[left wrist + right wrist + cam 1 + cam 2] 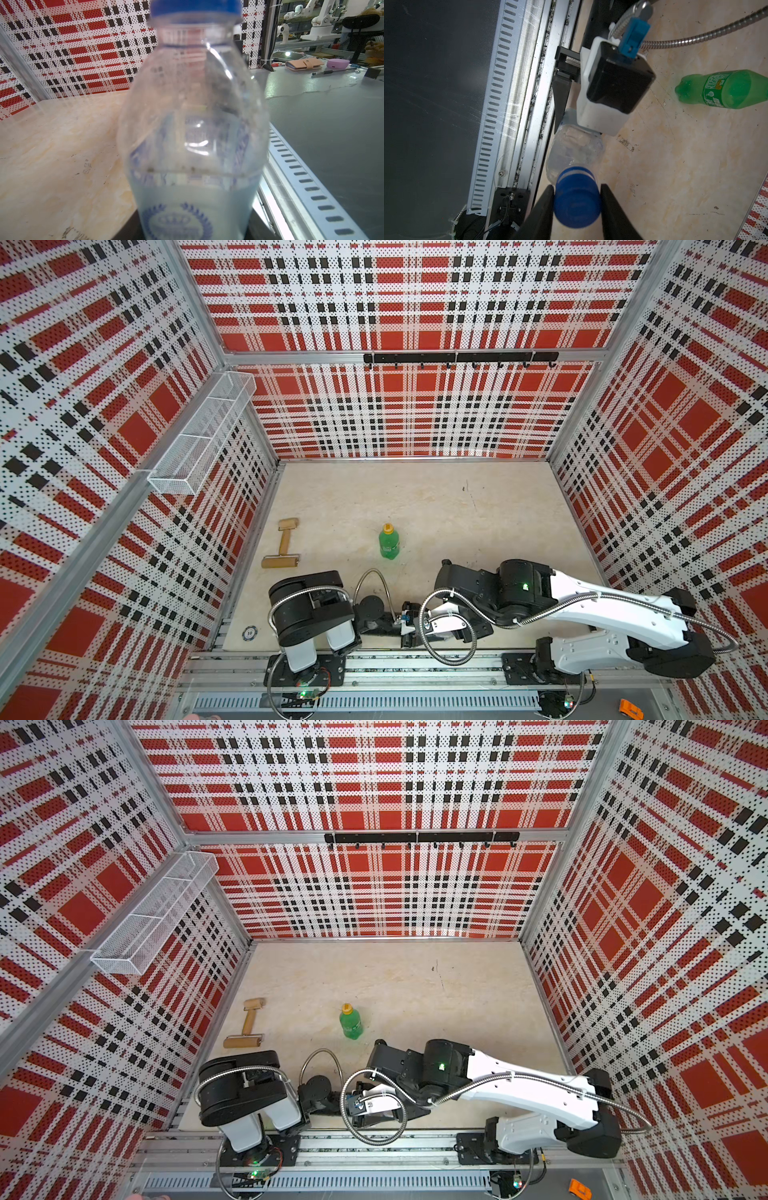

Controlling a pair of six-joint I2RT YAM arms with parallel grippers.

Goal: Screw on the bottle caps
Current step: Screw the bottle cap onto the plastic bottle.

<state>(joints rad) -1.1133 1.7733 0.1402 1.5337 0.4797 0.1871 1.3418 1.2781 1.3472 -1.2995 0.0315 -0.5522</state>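
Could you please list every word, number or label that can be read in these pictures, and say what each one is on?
"10": on the dark round chip.
On the green bottle: label print too small to read.
On the clear bottle: a blue crest, with lettering too blurred to read.

The walls (415,302) wear a plaid of red, black and white, dotted all over with small holes. The worktop (415,497) is pale beige with cream marbling (and a few dark scuffs). The green bottle (389,546) is translucent, with a yellow-orange cap (387,527) and a green label (714,91) printed in white. The clear bottle (193,93) has a blue cap (576,204) and a pale label (193,199) bearing a blue crest. The roller (284,541) is tan.
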